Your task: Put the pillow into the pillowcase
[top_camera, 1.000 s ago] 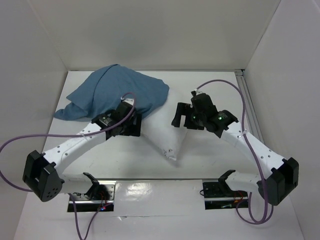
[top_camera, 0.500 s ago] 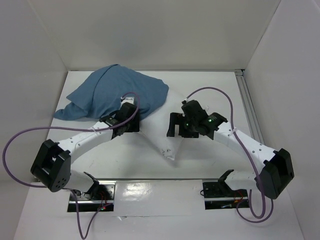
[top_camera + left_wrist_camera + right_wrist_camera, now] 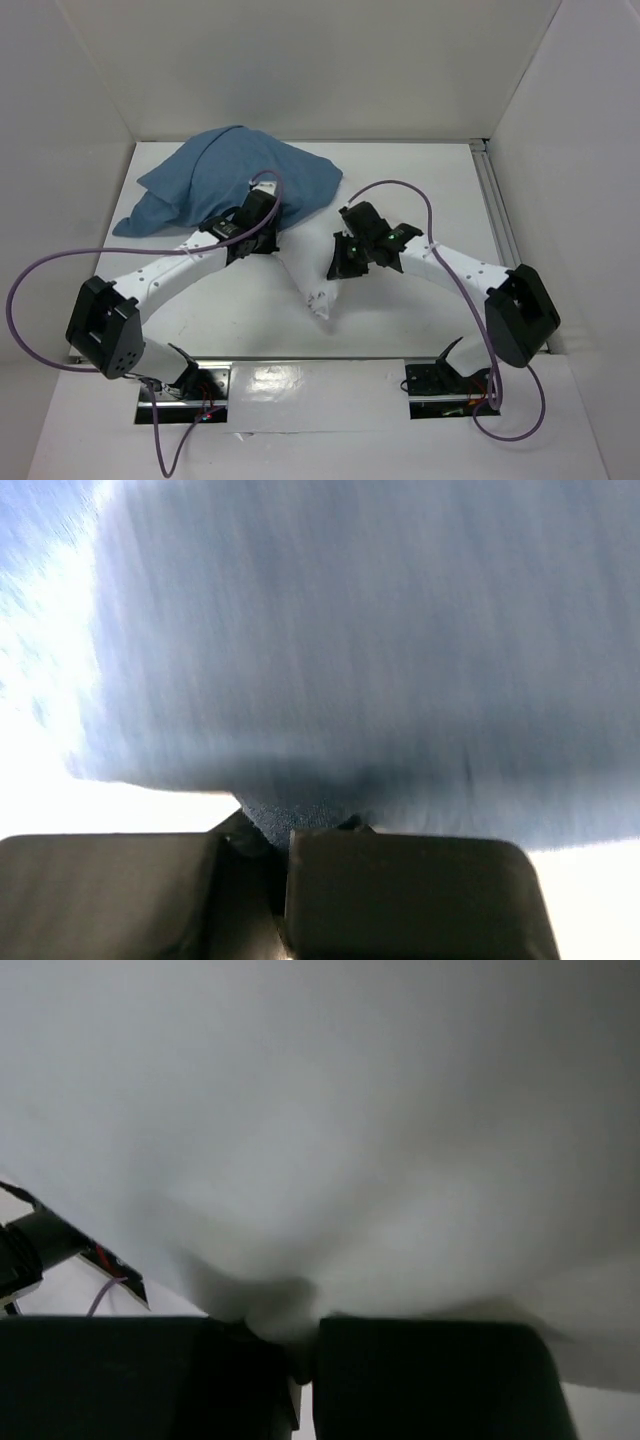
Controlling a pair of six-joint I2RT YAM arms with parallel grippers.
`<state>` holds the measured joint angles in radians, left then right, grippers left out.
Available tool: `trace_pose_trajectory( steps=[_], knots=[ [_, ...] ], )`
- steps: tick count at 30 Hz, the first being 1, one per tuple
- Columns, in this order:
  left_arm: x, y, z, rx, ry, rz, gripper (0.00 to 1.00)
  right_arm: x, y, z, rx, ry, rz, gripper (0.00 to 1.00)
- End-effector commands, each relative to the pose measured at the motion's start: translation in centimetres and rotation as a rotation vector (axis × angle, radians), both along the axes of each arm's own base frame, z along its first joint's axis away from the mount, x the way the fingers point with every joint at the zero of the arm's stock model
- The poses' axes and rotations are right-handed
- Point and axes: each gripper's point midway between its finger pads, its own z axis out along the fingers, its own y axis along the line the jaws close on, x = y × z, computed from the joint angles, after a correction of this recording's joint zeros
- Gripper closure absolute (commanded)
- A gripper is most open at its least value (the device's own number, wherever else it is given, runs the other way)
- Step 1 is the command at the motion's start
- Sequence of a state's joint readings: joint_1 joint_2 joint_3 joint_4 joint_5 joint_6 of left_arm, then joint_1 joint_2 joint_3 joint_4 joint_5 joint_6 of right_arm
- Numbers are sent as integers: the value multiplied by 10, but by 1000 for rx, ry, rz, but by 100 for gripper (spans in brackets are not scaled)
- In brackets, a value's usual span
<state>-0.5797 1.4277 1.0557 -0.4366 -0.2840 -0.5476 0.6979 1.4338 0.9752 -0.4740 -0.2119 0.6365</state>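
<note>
Table [image 3: 430, 190]: white, walled on 3 sides. Pillowcase [image 3: 225, 175] bunched at ~11 o'clock from table ctr and bulging, so far end of pillow [image 3: 300, 275] looks already inside. Near end sticks out bare toward 6 o'clock, corner w/ small tag [image 3: 320, 299]. Approx. partway; the bare end has yet to be covered. L gripper [image 3: 283, 838] closed tight, pinching blue hem. R gripper [image 3: 305, 1328] closed too, nipping a fold of white pillow.
</note>
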Motion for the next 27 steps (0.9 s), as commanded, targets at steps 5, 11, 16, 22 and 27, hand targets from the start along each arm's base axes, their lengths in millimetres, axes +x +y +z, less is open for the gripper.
trace_pose_trajectory(
  steps=[5,11,16,22,27],
  knots=[
    [-48,-83,79,-231,-35,-268,100,86,21,94,272,-254,-148,100],
    [-57,-59,80,-167,-54,-222,100,101,-27,95,253,-258,-234,100],
    [-49,-29,54,-28,-21,-142,95,92,-32,86,243,-235,-225,100],
    [-46,-23,38,-2,18,-95,48,88,-34,80,241,-220,-232,100],
    [-52,-15,42,-29,5,-38,42,89,-33,79,236,-212,-233,100]
  ],
)
